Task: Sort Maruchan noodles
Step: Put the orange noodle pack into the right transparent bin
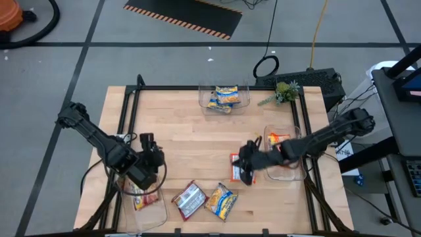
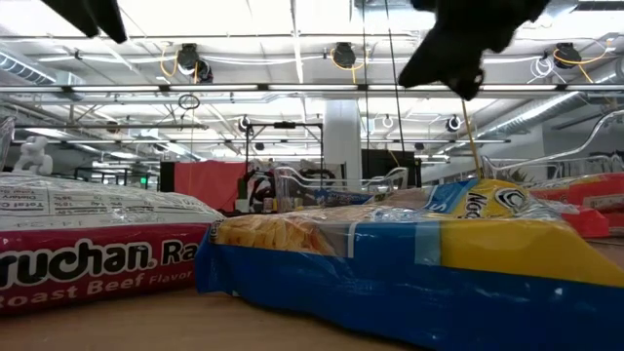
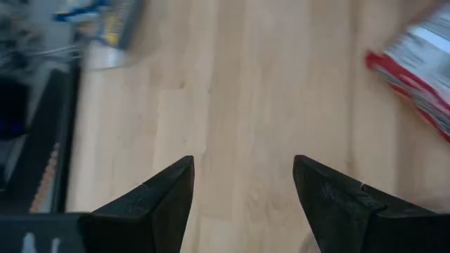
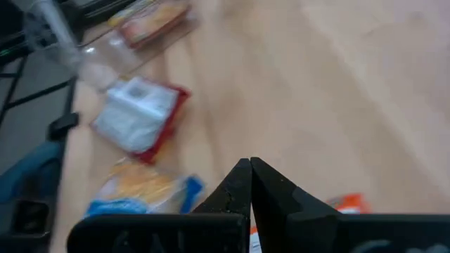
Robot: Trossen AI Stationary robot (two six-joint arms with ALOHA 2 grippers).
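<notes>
— What sort of place are we looking at here?

— A robotics lab or industrial test hall. 2 dark robot arms (image 1: 99, 141) are reaching over a wooden counter (image 1: 197, 138) that is sitting inside a black metal frame (image 1: 131, 92).

— Anything beyond the counter pointing that way?

— Yes. The grey floor (image 1: 79, 26) is showing dark taped lines, a hazard-striped mat (image 1: 184, 16) is lying on it, and cables (image 1: 270, 62) are trailing across. At counter height, an open ceiling with white beams, pipes and round lamps (image 2: 341, 54) is stretching over a wide hall, with a red partition (image 2: 210, 185) standing far back.
</notes>
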